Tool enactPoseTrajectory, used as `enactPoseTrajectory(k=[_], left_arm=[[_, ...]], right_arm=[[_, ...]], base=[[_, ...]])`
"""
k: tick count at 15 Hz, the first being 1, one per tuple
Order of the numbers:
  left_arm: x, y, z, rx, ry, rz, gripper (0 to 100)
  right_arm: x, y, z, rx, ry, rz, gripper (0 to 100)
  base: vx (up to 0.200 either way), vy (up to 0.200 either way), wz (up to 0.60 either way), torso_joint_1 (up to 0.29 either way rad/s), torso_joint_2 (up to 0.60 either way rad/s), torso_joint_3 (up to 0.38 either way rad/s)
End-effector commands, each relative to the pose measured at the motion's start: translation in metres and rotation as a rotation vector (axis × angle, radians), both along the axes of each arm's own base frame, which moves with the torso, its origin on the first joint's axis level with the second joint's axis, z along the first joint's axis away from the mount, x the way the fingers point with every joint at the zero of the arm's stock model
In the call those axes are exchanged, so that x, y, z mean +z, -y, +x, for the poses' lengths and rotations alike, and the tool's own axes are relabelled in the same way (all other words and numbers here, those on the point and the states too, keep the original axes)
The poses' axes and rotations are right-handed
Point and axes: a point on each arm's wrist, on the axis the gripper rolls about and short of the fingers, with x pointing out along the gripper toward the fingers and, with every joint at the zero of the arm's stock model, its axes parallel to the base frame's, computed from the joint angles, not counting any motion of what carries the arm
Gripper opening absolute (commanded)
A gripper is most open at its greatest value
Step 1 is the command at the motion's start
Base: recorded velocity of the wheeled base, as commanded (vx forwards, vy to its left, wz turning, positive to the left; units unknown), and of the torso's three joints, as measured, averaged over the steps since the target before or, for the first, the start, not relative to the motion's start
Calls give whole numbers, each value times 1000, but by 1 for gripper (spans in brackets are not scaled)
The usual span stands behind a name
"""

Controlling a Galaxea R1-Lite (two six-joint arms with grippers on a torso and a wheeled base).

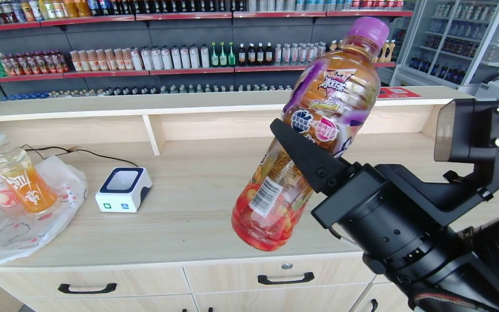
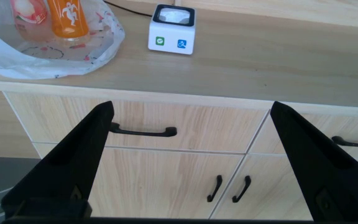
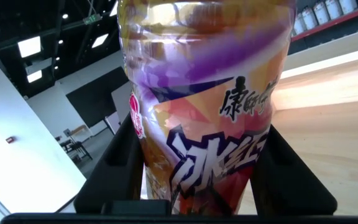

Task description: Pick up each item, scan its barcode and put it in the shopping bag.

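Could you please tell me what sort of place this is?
Likely a convenience store checkout: drink shelves behind a wooden counter, with a scanner and a shopping bag on it.

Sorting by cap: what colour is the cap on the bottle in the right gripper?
Purple cap on the clear plastic drink bottle; head view shows it best.

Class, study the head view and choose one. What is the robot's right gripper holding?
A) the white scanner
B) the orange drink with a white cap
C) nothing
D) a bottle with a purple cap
D: the right gripper clamps the purple-capped bottle, tilted above the counter, while the scanner sits on the counter.
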Motion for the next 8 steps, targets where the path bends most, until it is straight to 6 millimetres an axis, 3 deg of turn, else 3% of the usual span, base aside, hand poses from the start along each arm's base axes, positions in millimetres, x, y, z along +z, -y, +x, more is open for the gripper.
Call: enactPoseTrajectory(k=[1, 5, 8], left_arm=[[0, 0, 0, 0, -1, -1, 100], [0, 0, 0, 0, -1, -1, 100], [0, 0, 0, 0, -1, -1, 100]], right_arm=[[3, 3, -1, -2, 6, 10, 0], [-1, 9, 7, -66, 44, -55, 0], [-4, 37, 44, -290, 119, -177, 0]], base=[[0, 0, 0, 0, 0, 0], [0, 0, 0, 0, 0, 0], [0, 0, 0, 0, 0, 0]])
